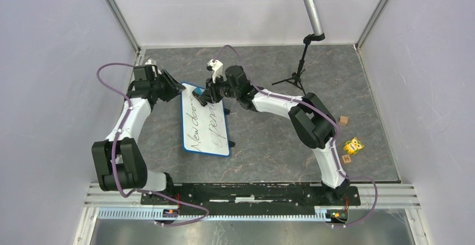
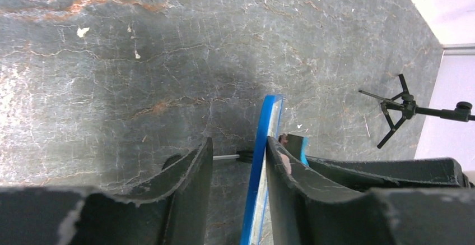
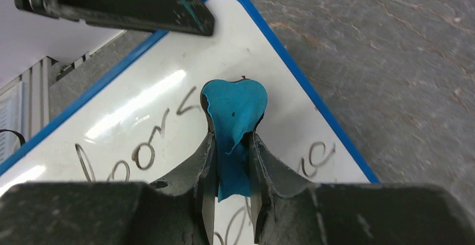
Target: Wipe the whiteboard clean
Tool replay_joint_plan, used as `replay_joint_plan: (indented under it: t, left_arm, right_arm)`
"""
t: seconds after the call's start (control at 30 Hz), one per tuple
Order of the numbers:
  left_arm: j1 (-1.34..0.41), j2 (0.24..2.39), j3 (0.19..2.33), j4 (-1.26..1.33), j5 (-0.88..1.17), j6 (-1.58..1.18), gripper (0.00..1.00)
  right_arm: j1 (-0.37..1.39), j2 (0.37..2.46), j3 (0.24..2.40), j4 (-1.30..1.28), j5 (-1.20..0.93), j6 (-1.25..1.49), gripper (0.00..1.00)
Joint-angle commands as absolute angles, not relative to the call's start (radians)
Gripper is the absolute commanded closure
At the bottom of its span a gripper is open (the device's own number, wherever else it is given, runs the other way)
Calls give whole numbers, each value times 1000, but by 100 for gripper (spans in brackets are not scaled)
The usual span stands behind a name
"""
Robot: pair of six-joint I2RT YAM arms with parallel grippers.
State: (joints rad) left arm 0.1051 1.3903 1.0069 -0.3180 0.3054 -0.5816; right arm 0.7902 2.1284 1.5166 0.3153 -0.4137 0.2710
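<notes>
Whiteboard (image 1: 206,123) is standing tilted on the bench (image 1: 269,138), left of centre, with black handwriting (image 1: 206,127) running along its face. It is looking light and stiff, and its slick face is probably going to slide under rubbing, so the thin blue rim is offering the best hold. Left gripper (image 2: 240,144) is straddling that rim at the far-left corner, jaws parted with a gap showing on one side. Right gripper (image 3: 229,144) is pinching a blue eraser pad (image 3: 234,107) over the board's far end.
</notes>
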Motion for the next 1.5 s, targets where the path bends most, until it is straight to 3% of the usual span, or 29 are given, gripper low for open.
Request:
replay_joint_plan:
  t: [0.0,0.23,0.57,0.83,1.2,1.47]
  left_arm:
    - [105,1389,1036,-252,342,-566,58]
    - [104,1397,997,-208,374,-534,77]
    - [97,1430,998,-169,447,-544,93]
    - [98,1438,999,-170,456,-538,95]
    - [98,1410,984,-212,439,-509,94]
    - [98,1401,982,-223,432,-507,78]
  right_arm:
    - [797,2215,1673,245,-474,234,94]
    - [817,2239,1722,184,-462,168,94]
    - [904,2148,1671,89,-465,-23,94]
    - [956,2080,1547,140,-613,-100,95]
    - [816,2083,1445,296,-355,184,96]
    - [825,2105,1472,251,-367,161,96]
